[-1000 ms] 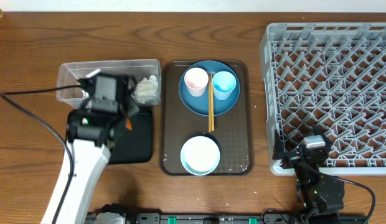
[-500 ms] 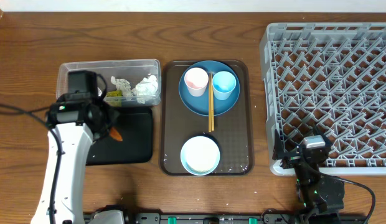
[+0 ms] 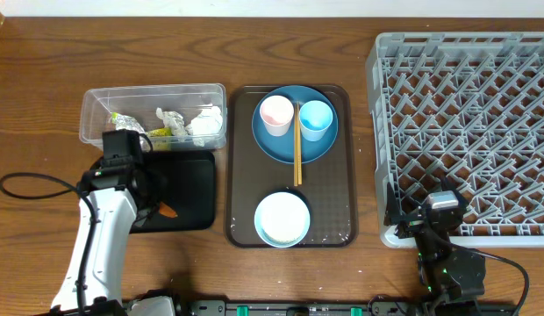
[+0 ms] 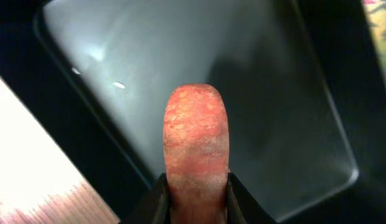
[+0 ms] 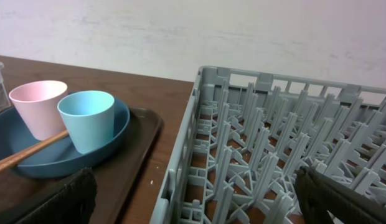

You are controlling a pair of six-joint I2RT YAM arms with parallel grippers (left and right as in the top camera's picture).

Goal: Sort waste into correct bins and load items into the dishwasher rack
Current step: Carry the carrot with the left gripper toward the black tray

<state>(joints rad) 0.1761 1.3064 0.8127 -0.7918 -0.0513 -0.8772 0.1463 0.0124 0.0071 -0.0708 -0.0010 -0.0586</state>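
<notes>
Down from the clear tub (image 3: 95, 98) at upper left, the left fingers (image 4: 159, 200) now hover over the black tray (image 3: 195, 184), pinched on the carrot (image 4: 196, 134), probably to drop it there, apart from the paper waste. Lower right, the right fingers (image 5: 68, 196) gape empty beside the dishwasher rack (image 3: 465, 96).

Two cups (image 3: 276, 114), one plate (image 3: 270, 147), one bowl (image 3: 282, 218), one carrot (image 4: 196, 137), one rack (image 3: 375, 140)

Orange carrot (image 4: 196, 140) clamped in left pincer (image 4: 196, 196), black tray (image 4: 277, 93) beneath
</notes>
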